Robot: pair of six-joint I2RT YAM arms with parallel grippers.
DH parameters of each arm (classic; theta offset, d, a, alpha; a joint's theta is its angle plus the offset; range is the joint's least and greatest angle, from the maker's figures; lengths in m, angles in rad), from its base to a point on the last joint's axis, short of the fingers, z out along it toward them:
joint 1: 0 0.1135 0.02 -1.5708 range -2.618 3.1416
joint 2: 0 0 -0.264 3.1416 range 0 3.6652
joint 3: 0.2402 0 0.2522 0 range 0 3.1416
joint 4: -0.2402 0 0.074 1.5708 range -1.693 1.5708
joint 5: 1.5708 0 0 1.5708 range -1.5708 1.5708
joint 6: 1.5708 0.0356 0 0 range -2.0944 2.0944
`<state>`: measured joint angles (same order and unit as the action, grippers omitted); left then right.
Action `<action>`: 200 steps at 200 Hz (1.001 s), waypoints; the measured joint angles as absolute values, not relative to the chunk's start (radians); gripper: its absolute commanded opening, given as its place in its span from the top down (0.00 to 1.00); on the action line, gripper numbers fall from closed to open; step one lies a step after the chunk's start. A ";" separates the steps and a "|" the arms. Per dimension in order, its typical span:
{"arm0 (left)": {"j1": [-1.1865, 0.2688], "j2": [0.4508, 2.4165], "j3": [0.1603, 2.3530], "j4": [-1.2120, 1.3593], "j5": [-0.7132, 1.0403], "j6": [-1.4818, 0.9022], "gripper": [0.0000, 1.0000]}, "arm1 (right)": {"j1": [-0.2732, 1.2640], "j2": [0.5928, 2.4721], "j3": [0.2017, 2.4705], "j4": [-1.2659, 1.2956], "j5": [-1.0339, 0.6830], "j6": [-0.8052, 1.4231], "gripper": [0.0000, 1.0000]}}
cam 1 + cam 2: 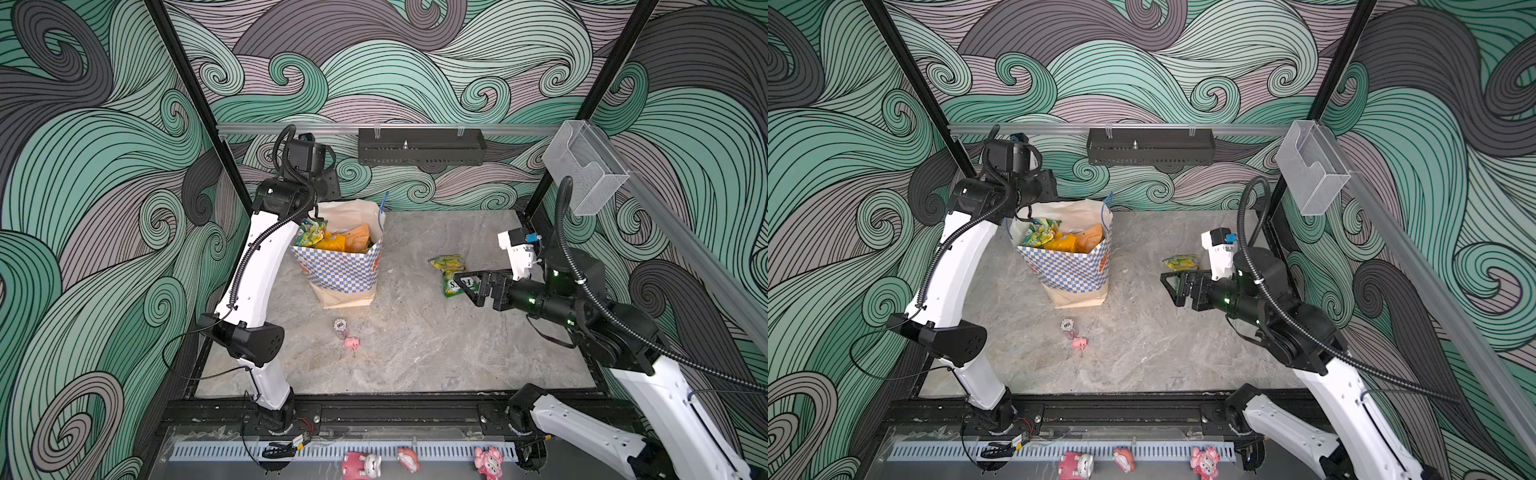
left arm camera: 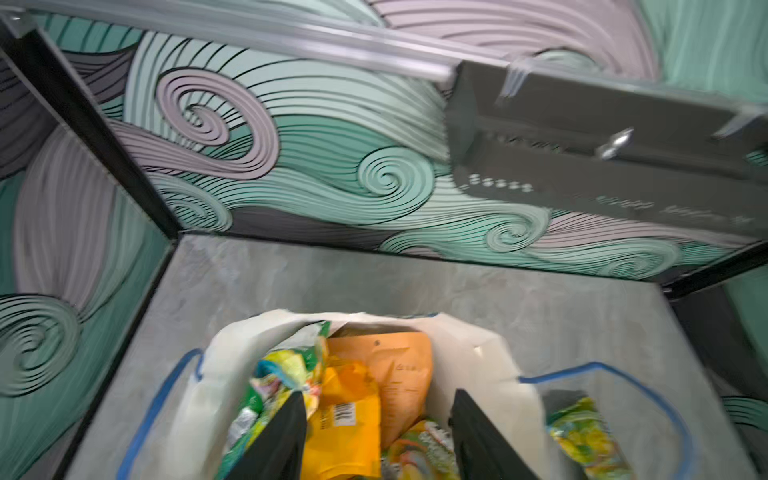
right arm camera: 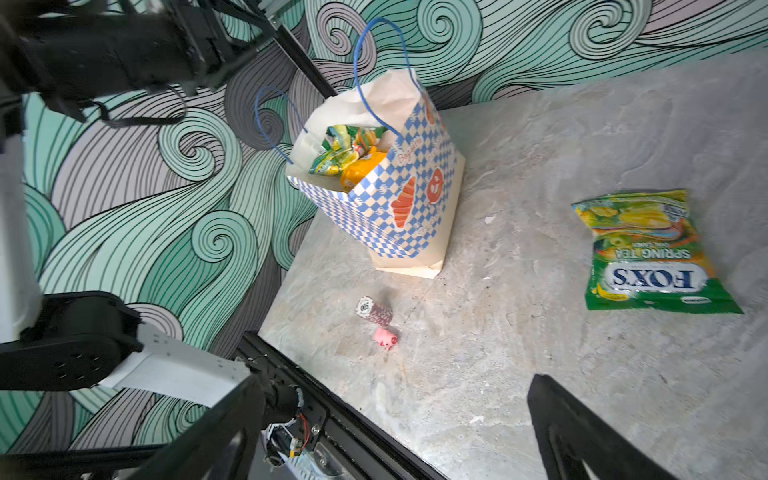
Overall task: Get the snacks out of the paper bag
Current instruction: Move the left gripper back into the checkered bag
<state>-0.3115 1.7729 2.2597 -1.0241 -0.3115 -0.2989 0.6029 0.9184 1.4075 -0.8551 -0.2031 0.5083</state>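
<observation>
Now mid-task: paper bag (image 1: 345, 274) upright on counter (image 1: 415, 332), snacks (image 1: 328, 241) inside; one candy bag (image 1: 451, 272) lies out beside right gripper (image 1: 466, 289), spread wide, empty. Left gripper (image 2: 378, 395), half spread, is still moving above bag, not yet at orange pouch (image 2: 345, 415); next: pinch & lift

On your grey worktop (image 1: 415, 353) the paper bag (image 1: 345, 278) stands upright, a FOX'S pouch (image 3: 648, 253) flat well apart. A small bottle (image 3: 374, 311) lies beside a pink pig (image 3: 386, 337).

Left wrist view is blurred; right end effector (image 1: 466, 289) hides part of the green pouch (image 1: 446, 264).
</observation>
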 measured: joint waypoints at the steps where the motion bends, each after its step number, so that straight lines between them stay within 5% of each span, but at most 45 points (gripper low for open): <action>1: -0.309 1.773 2.254 -1.026 -0.315 -0.298 0.42 | 0.603 0.921 1.410 -0.853 -0.206 0.508 0.01; 114: -0.266 1.888 2.033 -1.015 -0.491 -0.197 0.42 | 0.607 0.929 1.422 -0.766 -0.187 0.525 0.01; 168: -0.255 1.974 2.024 -0.980 -0.518 -0.189 0.27 | 0.607 0.896 1.417 -0.776 -0.155 0.522 0.01; 200: -0.247 1.975 2.000 -0.958 -0.520 -0.191 0.29 | 0.607 0.902 1.419 -0.792 -0.150 0.495 0.01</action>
<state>-0.2466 1.9751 1.9999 -0.9577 -0.5198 -0.1909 0.6075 0.9020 1.4189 -0.7921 -0.1497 0.4950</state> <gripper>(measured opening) 0.728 0.993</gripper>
